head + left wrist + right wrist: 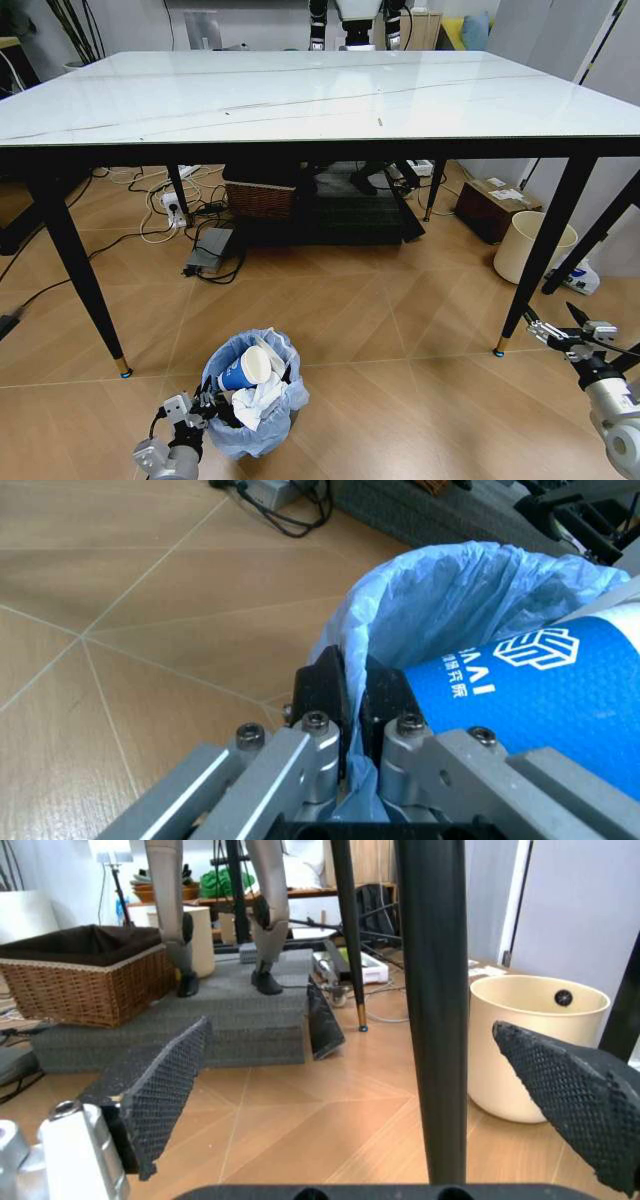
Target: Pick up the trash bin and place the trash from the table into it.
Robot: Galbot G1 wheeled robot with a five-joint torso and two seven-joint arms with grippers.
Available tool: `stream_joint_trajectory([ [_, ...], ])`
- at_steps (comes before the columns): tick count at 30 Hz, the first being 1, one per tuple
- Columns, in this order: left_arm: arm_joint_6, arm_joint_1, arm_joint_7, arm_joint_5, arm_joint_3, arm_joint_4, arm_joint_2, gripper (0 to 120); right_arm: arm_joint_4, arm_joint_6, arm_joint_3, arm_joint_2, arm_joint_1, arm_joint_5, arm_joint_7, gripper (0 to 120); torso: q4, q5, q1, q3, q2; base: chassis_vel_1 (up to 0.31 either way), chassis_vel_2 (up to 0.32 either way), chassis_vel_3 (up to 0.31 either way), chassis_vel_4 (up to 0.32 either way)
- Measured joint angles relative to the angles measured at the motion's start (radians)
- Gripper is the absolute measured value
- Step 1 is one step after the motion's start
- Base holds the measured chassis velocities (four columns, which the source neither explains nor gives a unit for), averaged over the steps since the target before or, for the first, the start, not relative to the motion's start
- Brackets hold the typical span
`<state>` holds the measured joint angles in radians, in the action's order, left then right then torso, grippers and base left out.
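Standing upright, trash bin (rim pinched by left gripper) opens upward

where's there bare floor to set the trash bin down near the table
Bare floor runs between the trash bin, which the left pincer grips at the rim, and the table leg by the open right pincer. Under the table's far side it is crowded: power strip and cables, wicker basket, grey mat. A cream bin stands at right.
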<state>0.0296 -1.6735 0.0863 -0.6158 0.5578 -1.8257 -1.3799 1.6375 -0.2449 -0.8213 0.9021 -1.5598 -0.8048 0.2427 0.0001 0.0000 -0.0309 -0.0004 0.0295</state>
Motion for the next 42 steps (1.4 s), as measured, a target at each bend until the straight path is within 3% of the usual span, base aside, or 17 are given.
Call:
stream_joint_trajectory([
  [7,0.001,0.000,-0.001,-0.001,-0.004,0.000,0.001,16,0.000,0.000,0.000,0.000,0.000,0.000,0.000,100,-0.0001,0.0000,0.000,0.000,0.000,0.000,0.000,0.000,0.000],
  [13,0.004,-0.004,-0.005,0.003,-0.005,-0.008,0.000,43,0.000,0.000,0.000,0.000,0.000,0.000,0.000,100,0.0000,0.0000,0.000,0.000,0.000,0.000,0.000,0.000,0.000],
  [15,0.005,-0.006,-0.005,0.004,-0.005,-0.010,0.000,47,0.000,0.000,0.000,0.000,0.000,0.000,0.000,100,0.0000,0.0000,0.000,0.000,0.000,0.000,0.000,0.000,0.000],
  [28,0.034,-0.026,-0.012,0.029,-0.001,-0.051,-0.006,96,0.000,0.000,0.000,0.000,0.000,0.000,0.000,100,0.0000,0.0000,0.000,0.000,0.000,0.000,0.000,0.000,0.000],
  [42,0.074,-0.111,-0.012,0.085,0.068,-0.148,0.010,100,0.000,0.000,0.000,0.000,0.000,0.000,0.000,100,0.0000,-0.0001,0.000,0.000,0.000,0.000,0.000,0.000,0.000],
])
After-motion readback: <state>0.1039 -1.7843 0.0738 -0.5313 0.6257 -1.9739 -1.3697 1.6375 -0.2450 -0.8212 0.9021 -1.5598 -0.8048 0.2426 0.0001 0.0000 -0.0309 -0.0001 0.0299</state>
